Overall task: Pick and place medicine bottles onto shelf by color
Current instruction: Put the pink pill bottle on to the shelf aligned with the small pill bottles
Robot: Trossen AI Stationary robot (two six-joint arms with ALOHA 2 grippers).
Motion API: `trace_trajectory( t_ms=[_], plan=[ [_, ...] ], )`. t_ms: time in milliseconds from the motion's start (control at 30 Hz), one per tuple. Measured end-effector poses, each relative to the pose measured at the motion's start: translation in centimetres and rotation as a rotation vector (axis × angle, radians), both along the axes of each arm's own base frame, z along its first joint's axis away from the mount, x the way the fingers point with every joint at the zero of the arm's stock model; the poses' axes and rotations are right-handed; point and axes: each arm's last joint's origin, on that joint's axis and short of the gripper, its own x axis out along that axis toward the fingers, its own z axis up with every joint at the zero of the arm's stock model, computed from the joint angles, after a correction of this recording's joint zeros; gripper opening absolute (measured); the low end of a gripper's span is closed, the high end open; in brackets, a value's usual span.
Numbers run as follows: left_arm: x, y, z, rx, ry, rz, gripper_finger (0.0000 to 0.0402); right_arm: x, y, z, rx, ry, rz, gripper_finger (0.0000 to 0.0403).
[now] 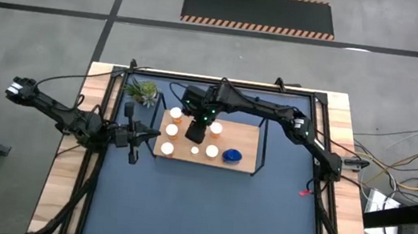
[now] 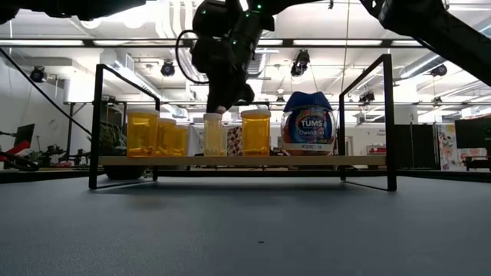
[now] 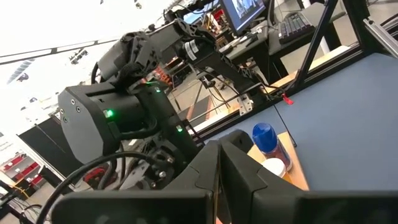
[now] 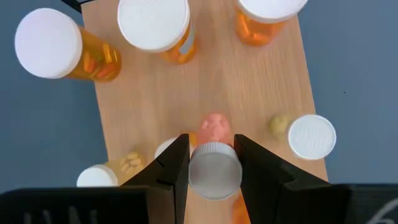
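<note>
Right gripper (image 4: 213, 163) reaches down over the shelf (image 4: 249, 93), fingers pinching a white-capped bottle (image 4: 214, 171); orange bottles (image 4: 65, 50) stand nearby; left gripper (image 1: 133, 154) pressed together beside the shelf

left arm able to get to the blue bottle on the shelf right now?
Probably not. The left end effector sits shut off the shelf's left end, while the blue bottle stands at the far right end. The right end effector, gripping a small bottle, and other bottles stand between.
</note>
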Motion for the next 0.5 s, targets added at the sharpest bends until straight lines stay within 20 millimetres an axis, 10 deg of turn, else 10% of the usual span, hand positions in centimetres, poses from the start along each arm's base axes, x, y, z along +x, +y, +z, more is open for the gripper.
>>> trace_trajectory(
  t_ms=[500],
  plan=[
    [0.0, -0.01, 0.0, 0.0, 0.0, -0.004, 0.0, 0.05, 0.55, 0.01, -0.005, 0.002, 0.03, 0.0102]
  ],
)
